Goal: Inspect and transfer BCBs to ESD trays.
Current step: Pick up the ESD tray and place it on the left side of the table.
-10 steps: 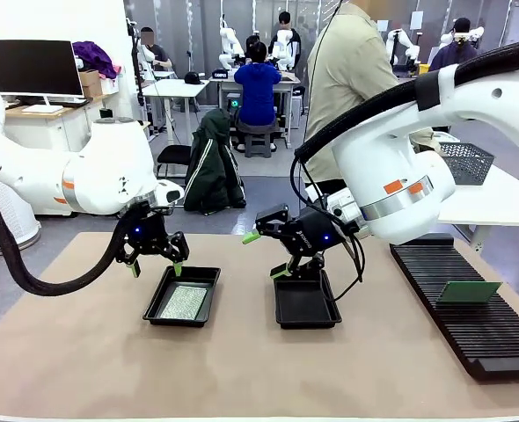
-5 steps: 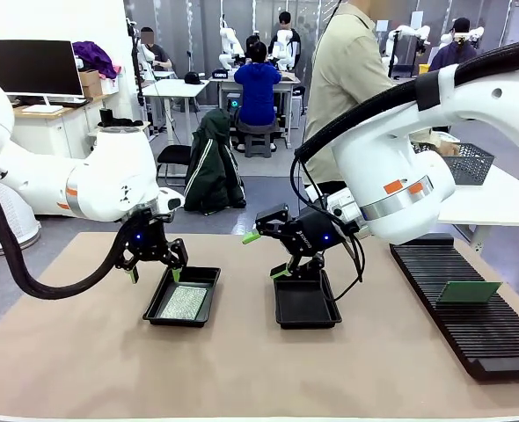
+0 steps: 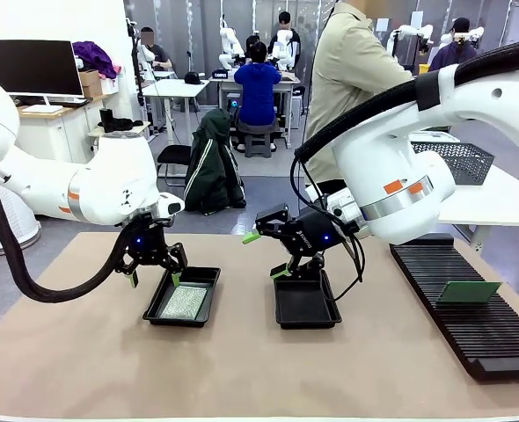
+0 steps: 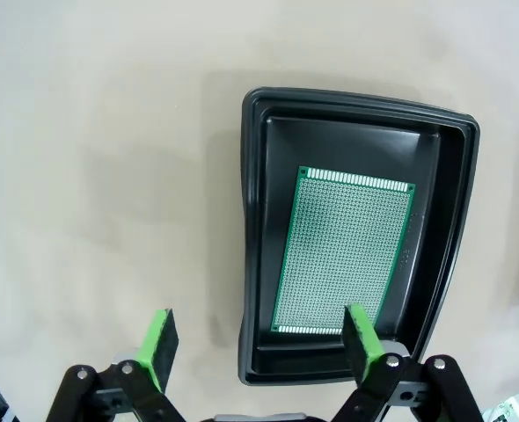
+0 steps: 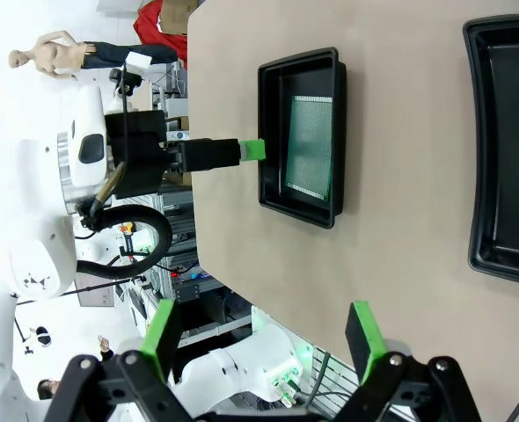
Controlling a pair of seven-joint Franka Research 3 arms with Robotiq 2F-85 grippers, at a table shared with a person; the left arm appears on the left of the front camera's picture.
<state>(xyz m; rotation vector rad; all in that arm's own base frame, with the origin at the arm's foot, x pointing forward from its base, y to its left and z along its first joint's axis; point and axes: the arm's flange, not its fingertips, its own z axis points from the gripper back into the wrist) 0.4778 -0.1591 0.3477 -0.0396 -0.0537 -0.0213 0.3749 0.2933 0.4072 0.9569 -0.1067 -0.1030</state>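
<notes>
Over the last second the left gripper [image 3: 155, 278] had sunk slightly, jaws wide and empty, straddling one wall of the left ESD tray [image 4: 251, 220]. A BCB [image 4: 343, 255] lay flat inside, so that transfer looked done. The right gripper [image 3: 266, 255] hung unmoved, wide open, above the empty right ESD tray [image 3: 305, 308]. Another BCB [image 3: 469, 292] stood in the slotted rack [image 3: 479, 338], and bare table surrounded both trays.

Left arm [image 3: 101, 186] and right arm [image 3: 400, 180] hang low, apart — both sets of jaws spread wide, empty.
</notes>
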